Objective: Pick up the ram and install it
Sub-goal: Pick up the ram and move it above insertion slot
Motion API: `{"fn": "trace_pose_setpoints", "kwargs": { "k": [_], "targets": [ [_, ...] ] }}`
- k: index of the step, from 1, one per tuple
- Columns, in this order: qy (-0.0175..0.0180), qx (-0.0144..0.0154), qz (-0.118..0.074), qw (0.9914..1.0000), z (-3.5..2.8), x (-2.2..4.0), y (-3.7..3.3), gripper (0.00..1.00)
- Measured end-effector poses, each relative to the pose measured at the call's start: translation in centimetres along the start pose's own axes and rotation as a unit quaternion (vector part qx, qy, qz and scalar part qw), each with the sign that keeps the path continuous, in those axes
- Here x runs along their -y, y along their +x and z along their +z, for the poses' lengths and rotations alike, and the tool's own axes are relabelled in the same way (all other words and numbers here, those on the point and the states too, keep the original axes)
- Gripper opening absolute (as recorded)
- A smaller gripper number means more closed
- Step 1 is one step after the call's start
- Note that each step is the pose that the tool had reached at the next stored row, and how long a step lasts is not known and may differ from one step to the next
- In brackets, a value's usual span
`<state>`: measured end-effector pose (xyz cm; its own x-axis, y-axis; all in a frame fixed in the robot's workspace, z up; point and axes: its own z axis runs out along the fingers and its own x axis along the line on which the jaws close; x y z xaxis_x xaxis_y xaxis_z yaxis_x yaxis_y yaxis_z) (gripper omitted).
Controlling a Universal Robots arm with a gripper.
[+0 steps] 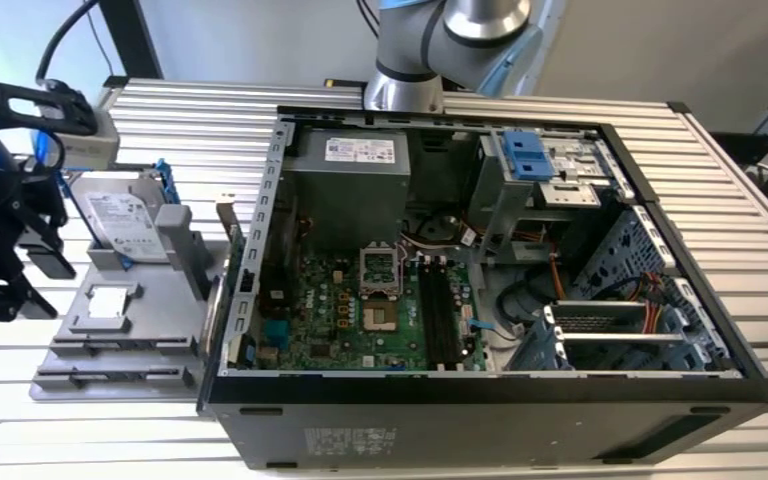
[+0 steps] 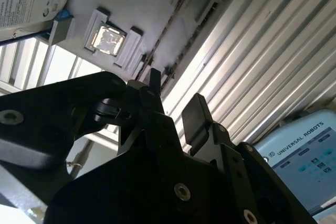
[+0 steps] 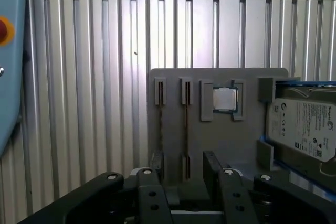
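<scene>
Tool (image 3: 185, 166): released, empty, poised above ram (image 3: 186, 124) standing edge-on in grey holder (image 3: 226, 140). Likely risk: an off-centre descent clips the neighbouring stick (image 3: 160, 124).

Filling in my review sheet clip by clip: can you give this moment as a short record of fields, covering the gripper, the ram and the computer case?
gripper: fingers open, holding nothing
ram: edge-on in the grey holder, one of two sticks there, not grasped
CPU chip: in the same holder, beside the hard drive
computer case: open, motherboard exposed
memory slots: black, look empty
task state: ram not yet picked up
</scene>
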<state>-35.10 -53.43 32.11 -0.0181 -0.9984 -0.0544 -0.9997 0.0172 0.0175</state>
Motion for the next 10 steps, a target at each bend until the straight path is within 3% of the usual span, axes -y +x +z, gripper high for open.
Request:
{"fn": "trace_pose_setpoints", "kwargs": {
  "k": [6, 10],
  "targets": [
    [0.0, -0.0001, 0.0, 1.0, 0.75, 0.01, 0.04, 1.0],
    [0.0, -0.0042, 0.0, 0.99999, 1.29, 0.02, 0.07, 1.0]
  ]
}}
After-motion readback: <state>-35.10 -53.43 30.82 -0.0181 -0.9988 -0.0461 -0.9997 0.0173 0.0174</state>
